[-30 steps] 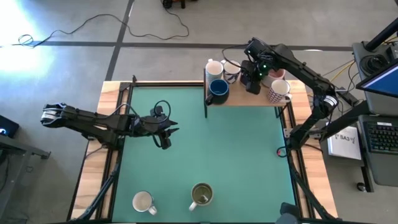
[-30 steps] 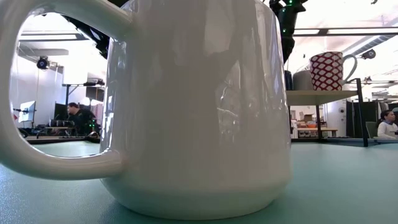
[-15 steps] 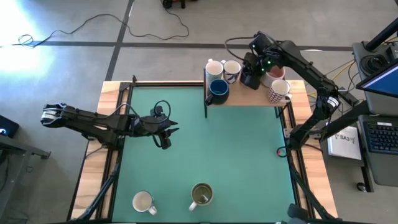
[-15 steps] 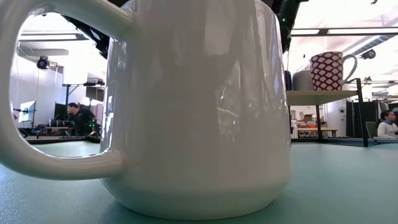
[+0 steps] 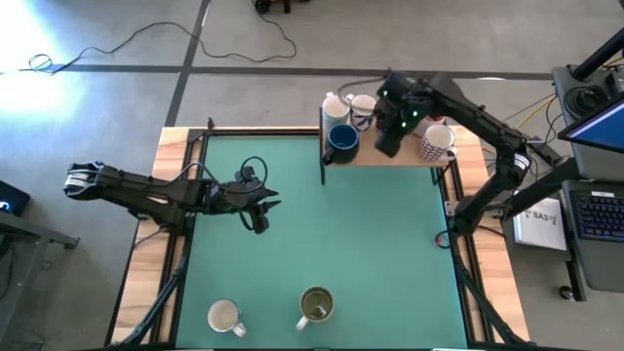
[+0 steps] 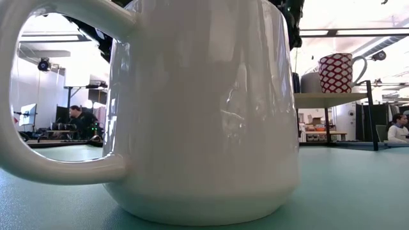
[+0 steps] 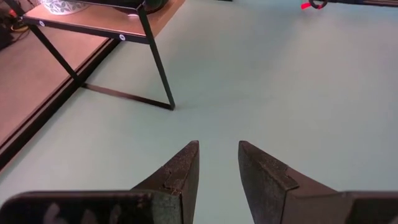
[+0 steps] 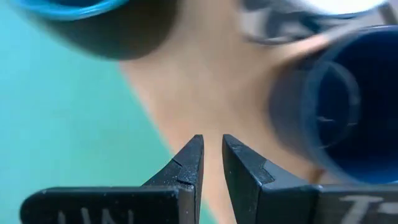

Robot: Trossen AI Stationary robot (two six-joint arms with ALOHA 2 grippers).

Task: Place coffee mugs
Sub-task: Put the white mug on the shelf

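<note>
Mugs in the high view: on the wooden shelf (image 5: 390, 156) at the table's 1 o'clock corner stand a navy mug (image 5: 341, 142), two white mugs (image 5: 349, 105) and a patterned mug (image 5: 438, 143), while a white mug (image 5: 225, 317) and an olive mug (image 5: 316, 305) sit at 6 o'clock on the green mat (image 5: 361, 244); my right gripper (image 5: 388, 139) hangs over the shelf and my left gripper (image 5: 261, 216) waits at 9 o'clock. Low view: a white mug (image 6: 192, 108) fills the frame, the patterned mug (image 6: 337, 72) at 2 o'clock. Wrist views: my left gripper (image 7: 217, 163) is released, empty above bare mat; my right gripper (image 8: 210, 158) stands slightly parted, grasping nothing, a navy mug (image 8: 348, 112) just beside it.
</note>
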